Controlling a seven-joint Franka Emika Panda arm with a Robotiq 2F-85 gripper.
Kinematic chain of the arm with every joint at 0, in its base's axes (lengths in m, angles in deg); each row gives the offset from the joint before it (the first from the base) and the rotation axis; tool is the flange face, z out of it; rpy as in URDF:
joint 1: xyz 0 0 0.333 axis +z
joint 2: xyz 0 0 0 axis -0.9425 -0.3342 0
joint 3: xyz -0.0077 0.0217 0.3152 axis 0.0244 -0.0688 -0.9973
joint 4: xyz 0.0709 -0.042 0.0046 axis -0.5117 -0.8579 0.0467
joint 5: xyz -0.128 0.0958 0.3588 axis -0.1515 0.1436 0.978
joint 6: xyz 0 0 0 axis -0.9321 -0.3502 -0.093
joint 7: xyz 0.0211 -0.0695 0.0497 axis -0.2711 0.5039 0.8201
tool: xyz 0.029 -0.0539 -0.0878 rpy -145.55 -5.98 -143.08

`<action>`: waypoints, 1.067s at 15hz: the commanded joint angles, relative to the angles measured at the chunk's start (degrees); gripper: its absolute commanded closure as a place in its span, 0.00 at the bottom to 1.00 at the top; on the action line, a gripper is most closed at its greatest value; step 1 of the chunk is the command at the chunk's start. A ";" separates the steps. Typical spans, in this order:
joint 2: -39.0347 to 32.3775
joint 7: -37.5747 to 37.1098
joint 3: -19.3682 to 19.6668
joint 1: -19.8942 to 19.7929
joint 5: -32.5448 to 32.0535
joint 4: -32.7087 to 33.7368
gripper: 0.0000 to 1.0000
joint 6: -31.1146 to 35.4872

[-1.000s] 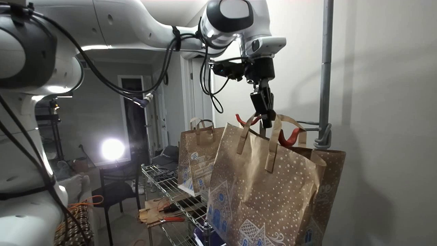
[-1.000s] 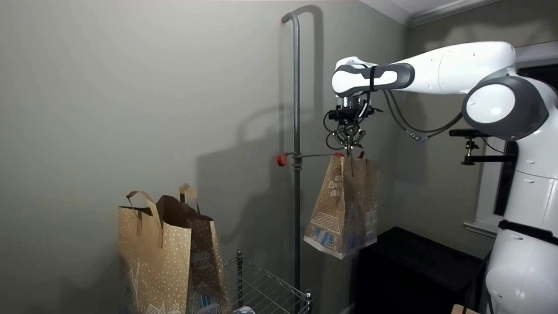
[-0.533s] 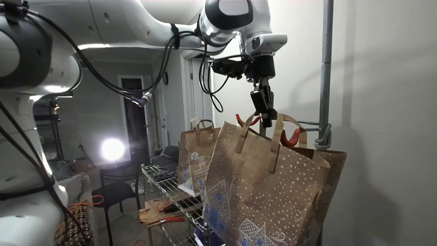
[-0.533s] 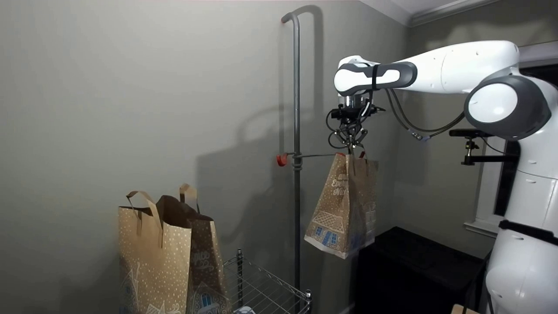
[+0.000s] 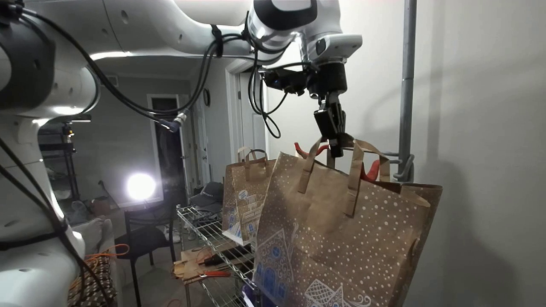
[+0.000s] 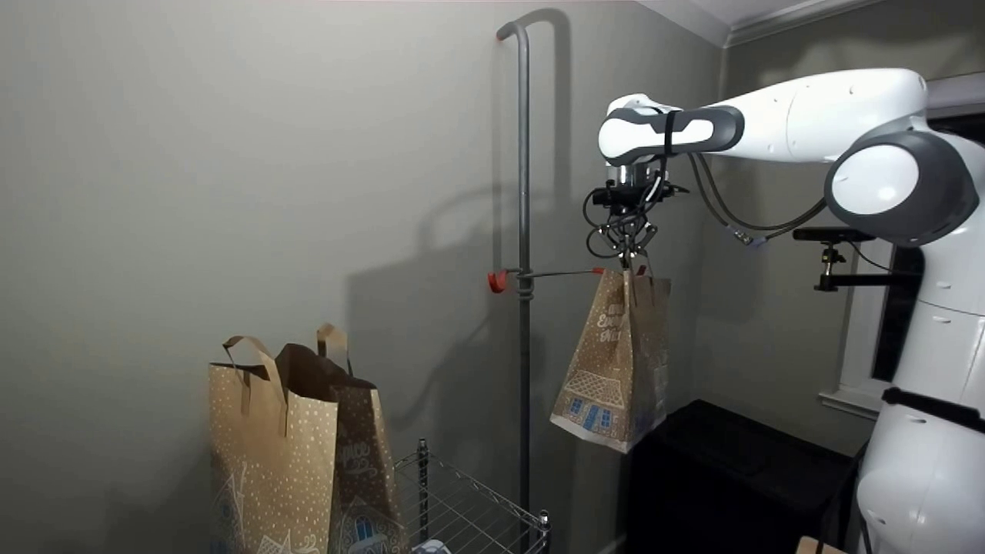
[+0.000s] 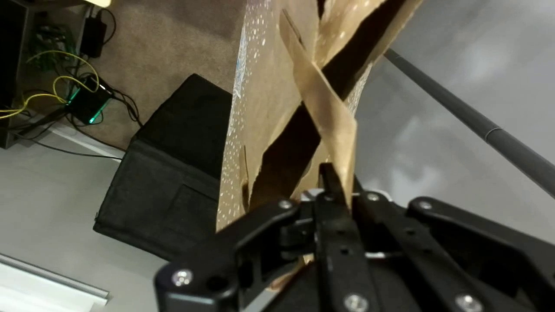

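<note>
Two bags [image 6: 612,369], one in tool [image 7: 341,175]

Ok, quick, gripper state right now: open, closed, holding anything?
Gripper: closed, holding a handle of a brown paper bag; whether both handles are caught, I can't tell.

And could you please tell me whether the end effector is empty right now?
No, in the wrist view the end effector is closed on a handle of a paper bag.
</note>
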 commanded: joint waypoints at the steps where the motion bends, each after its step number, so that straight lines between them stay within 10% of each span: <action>1: 3.08 1.16 0.29 -0.51 0.87 -2.69 0.99 0.90; 16: -0.92 23.57 3.52 -1.94 12.20 -1.89 0.99 0.67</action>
